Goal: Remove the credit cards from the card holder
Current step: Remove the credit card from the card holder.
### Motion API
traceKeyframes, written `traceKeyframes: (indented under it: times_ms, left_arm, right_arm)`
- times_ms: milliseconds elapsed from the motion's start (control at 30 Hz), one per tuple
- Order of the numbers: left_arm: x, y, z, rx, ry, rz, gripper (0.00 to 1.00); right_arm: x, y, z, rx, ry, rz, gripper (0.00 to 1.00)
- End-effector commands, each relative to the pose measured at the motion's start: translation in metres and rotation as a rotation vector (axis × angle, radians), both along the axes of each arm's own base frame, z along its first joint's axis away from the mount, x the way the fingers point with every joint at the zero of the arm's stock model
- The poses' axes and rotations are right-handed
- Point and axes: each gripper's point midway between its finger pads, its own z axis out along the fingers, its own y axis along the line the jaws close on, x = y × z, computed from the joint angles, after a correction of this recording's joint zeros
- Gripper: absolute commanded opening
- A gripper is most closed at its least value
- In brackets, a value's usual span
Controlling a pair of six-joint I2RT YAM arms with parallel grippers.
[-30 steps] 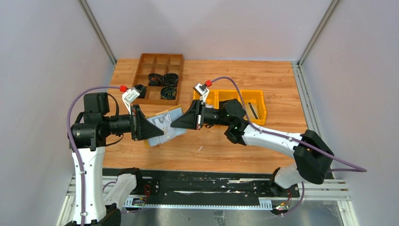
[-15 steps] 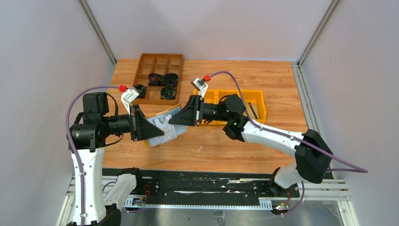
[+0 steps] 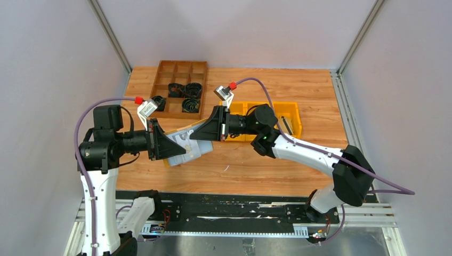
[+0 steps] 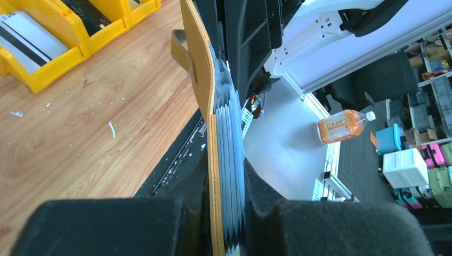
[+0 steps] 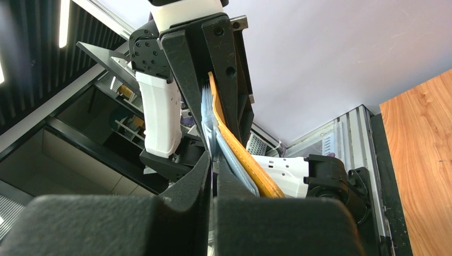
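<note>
Top view: card holder (image 3: pixel 187 143) hung above table (image 3: pixel 266 168) between arms, left gripper (image 3: pixel 171 148) clamped on its near end as anchor.
Left wrist: sleeves (image 4: pixel 229 160) stood edge-on, exposed for picking.
Right wrist: right gripper (image 5: pixel 213 178) pinched shut on sleeve edge; card inside not discernible.

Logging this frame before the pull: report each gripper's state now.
Left gripper: closed on the card holder.
Right gripper: closed on the card holder's blue sleeves.

From above, one camera overlooks the table (image 3: pixel 298 165); wrist cameras face each other, close on the card holder (image 4: pixel 201 69).
</note>
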Motion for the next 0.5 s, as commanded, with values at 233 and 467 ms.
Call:
traceKeyframes:
  times_ms: [233, 467]
  left_arm:
    - [-0.006, -0.003, 0.015, -0.017, -0.044, -0.027, 0.01]
    - [-0.005, -0.002, 0.014, -0.007, -0.050, -0.018, 0.00]
  right_arm:
    - [0.016, -0.022, 0.003, 0.014, -0.003, -0.077, 0.00]
    - [0.018, -0.030, 0.005, 0.021, -0.006, -0.096, 0.00]
